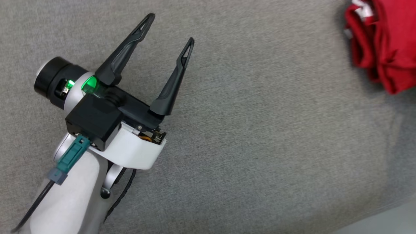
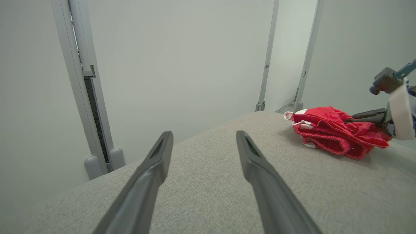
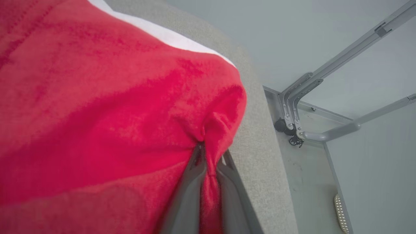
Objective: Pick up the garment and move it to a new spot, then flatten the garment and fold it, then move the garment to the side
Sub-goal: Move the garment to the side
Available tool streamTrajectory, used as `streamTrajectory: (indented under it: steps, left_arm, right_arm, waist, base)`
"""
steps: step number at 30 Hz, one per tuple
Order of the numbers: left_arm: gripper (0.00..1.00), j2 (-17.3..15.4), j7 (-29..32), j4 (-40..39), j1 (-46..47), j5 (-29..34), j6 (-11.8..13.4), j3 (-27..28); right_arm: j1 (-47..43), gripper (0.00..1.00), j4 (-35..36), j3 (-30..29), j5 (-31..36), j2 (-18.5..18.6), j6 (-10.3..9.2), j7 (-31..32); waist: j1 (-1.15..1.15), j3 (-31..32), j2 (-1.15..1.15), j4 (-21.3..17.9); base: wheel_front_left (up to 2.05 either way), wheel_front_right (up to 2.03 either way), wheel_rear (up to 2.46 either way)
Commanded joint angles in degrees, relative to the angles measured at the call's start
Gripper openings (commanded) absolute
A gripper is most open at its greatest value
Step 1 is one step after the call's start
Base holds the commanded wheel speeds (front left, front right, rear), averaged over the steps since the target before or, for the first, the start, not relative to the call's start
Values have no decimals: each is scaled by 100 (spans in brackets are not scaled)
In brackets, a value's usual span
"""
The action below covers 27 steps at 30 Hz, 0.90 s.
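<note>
Closest to the camera in the head view, at the lower left of the frame, the left gripper (image 1: 171, 28) hangs over the grey fabric tabletop (image 1: 260, 146). Its two dark fingers are spread wide with nothing between them, and they point toward the upper right. A green light (image 1: 89, 84) glows on its wrist, and a teal plug (image 1: 72, 156) sits on the pale forearm below.

Well apart from it, in the upper right corner of that frame, the red garment (image 1: 383, 42) lies bunched on the tabletop, a bit of white trim (image 1: 364, 9) showing at its top edge.

In the right wrist view, the right gripper (image 3: 210, 152) rises from the bottom centre with its fingers pressed close together on a pinched fold of the red cloth. The garment sits close to the table's edge there.

Farther off in the left wrist view, grey metal frame posts (image 2: 81, 81) stand against a pale wall beyond the table.
</note>
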<state>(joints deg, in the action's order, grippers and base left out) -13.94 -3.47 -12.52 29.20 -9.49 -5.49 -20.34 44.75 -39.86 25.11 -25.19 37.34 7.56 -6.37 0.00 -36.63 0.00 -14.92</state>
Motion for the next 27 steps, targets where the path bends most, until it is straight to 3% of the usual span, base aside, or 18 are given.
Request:
streamTrajectory:
  steps: [1, 4, 5, 7, 8, 13, 17, 22, 27]
  left_arm:
    - [100, -30, 4, -68, 151, 46, -22, -28]
    - [100, -29, -8, -152, 291, 46, -55, -133]
    - [100, -27, -14, -166, 320, 44, -57, -156]
    - [100, -16, -19, -182, 357, 30, -56, -192]
    - [100, -13, -23, -180, 361, 23, -57, -205]
    - [100, -44, -72, -61, 276, -17, -29, -206]
    - [100, -49, -179, 119, 41, -110, 45, -163]
    - [100, -71, -273, 301, -383, -266, 239, 0]
    - [100, -82, -356, 445, -953, -492, 499, 242]
  right_arm:
    - [137, 0, -89, -83, 38, 153, -14, 56]
    - [361, 0, -240, -310, -57, 264, -13, 57]
    - [399, 13, -341, -381, -82, 276, -14, 119]
    - [522, 76, -496, -544, -93, 266, -14, 50]
    - [568, 100, -589, -606, -102, 218, -14, 39]
    - [623, 100, -1204, -1188, -15, -126, -14, -177]
    - [221, 100, -1302, -1569, -99, -494, -13, -651]
    - [-590, 100, -679, -1917, -253, -1013, -13, -877]
    - [-1729, 100, 849, -2349, 38, -1742, -13, -886]
  waist:
    - [0, -257, 0, 160]
    - [0, -374, 0, 224]
    - [0, -392, 0, 234]
    - [0, -424, 0, 249]
    - [0, -433, 0, 247]
    - [0, -319, 0, 220]
    - [0, 34, 0, 195]
    - [0, 585, 0, 73]
    - [0, 1194, 0, 3]
  base:
    - [0, 0, 0]
    - [0, 0, 0]
    - [0, 0, 0]
    - [0, 0, 0]
    - [0, 0, 0]
    - [0, 0, 0]
    - [0, 0, 0]
    - [0, 0, 0]
    - [0, 0, 0]
